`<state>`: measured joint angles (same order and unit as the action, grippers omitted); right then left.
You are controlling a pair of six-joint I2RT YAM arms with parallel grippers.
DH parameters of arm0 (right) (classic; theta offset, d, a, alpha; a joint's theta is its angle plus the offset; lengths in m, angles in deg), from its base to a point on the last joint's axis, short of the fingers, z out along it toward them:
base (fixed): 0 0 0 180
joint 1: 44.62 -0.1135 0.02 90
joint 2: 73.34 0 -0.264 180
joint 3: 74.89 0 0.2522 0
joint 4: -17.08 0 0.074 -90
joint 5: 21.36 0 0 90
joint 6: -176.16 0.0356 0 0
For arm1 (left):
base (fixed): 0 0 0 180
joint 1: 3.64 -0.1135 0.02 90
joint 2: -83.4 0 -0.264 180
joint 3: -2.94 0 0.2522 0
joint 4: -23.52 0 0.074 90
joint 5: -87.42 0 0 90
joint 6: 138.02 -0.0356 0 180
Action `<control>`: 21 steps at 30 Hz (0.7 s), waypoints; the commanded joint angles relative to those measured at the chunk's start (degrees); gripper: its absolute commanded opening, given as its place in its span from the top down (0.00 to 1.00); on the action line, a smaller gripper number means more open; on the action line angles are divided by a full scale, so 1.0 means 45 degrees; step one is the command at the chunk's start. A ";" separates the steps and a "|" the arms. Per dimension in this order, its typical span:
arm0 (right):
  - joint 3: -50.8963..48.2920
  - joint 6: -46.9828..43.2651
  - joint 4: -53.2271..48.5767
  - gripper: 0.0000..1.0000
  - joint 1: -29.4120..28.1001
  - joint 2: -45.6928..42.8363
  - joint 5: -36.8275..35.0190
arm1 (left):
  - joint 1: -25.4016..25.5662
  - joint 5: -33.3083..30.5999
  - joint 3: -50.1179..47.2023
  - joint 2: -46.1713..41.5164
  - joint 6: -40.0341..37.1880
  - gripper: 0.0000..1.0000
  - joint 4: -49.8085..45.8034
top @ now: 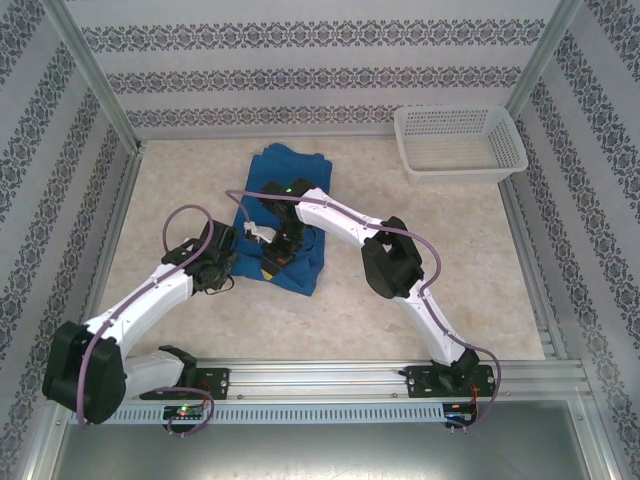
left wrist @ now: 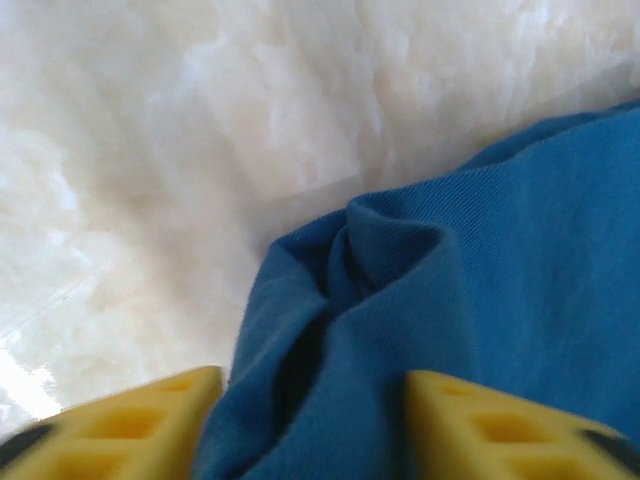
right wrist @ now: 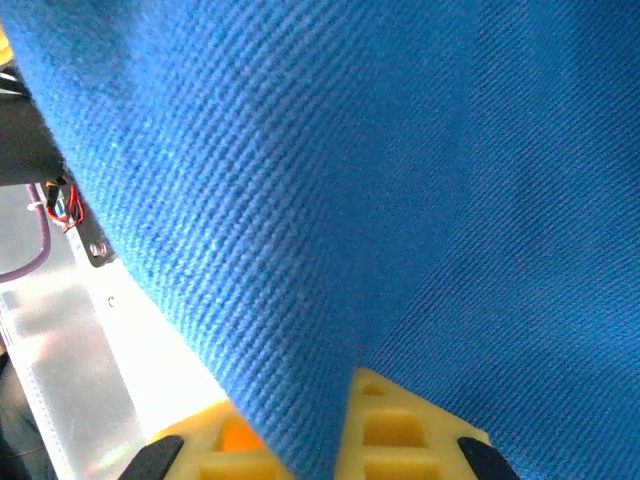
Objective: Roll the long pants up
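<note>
top external: the long pants lie as a bunched, folded blue pile on the table, left of centre and toward the far side. well apart from the white basket, which sits at the far right corner. both arms reach in over the pile's near half. left gripper sits at the pile's left edge, right gripper over its near part, the two just beside each other. tool state too small to read here.

left wrist: left gripper is low over the cloth, its yellow fingers standing apart at the bottom of the frame. a raised fold of the long pants runs up from the gap between them and the blue fabric fills that gap. cannot tell if the pads press the fold or just straddle it. pale marbled table shows bare to the left and above, and the pants edge curves across it.

right wrist: right gripper has its yellow fingers together, pinched on an edge of the long pants. the cloth hangs lifted and close to the lens, twill weave clear. at left, below the cloth, a silver rail and red wires.
</note>
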<state>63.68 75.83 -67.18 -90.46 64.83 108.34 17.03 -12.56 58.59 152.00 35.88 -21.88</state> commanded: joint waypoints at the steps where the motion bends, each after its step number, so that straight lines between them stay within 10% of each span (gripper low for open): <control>1: -0.0153 0.0186 -0.0017 1.00 -0.0002 -0.0660 0.0629 | 0.0133 -0.0977 0.0455 0.0442 0.0300 0.76 0.0213; 7: -0.0590 0.0203 0.0197 0.94 -0.0234 -0.1035 0.0033 | 0.0134 -0.1358 0.1267 0.0915 0.0144 0.97 -0.0030; 10: -0.1300 0.0314 0.0581 0.34 -0.0304 -0.1685 -0.0859 | 0.0134 -0.1290 0.1412 0.1113 0.0107 0.98 -0.0042; 13: -0.2319 0.0502 0.1127 0.03 -0.0393 -0.2774 -0.1991 | 0.0132 -0.1191 0.1347 0.1233 0.0177 0.98 0.0002; 21: -0.6437 0.0982 0.3604 0.02 -0.1675 -0.5722 -0.6463 | 0.0132 -0.1137 0.1419 0.1419 0.0240 0.98 0.0030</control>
<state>39.88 78.96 -56.32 -94.83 42.45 90.20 17.05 -15.77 63.57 157.92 36.47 -21.38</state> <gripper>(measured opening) 0.977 0.084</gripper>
